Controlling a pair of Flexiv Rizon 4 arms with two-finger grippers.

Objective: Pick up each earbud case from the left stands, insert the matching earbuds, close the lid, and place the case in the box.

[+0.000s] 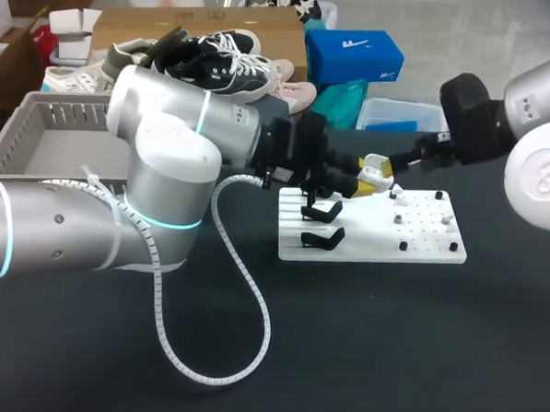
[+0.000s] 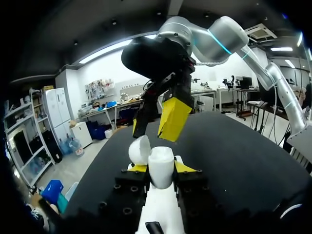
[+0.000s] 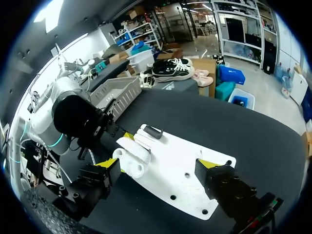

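Head view: left gripper (image 1: 365, 180) holds the small white plastic earbud case (image 1: 377, 162) over the flat white stand board (image 1: 420, 249), at the middle of its far edge. Left wrist view: both fingers clamp the open-lidded case; right gripper (image 2: 154, 124) hangs at twelve o'clock. Right wrist view: its fingers are spread wide.

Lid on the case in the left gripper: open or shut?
Open. In the left wrist view the earbud case, held in the left gripper, has its lid hinged back to one side, off the body.
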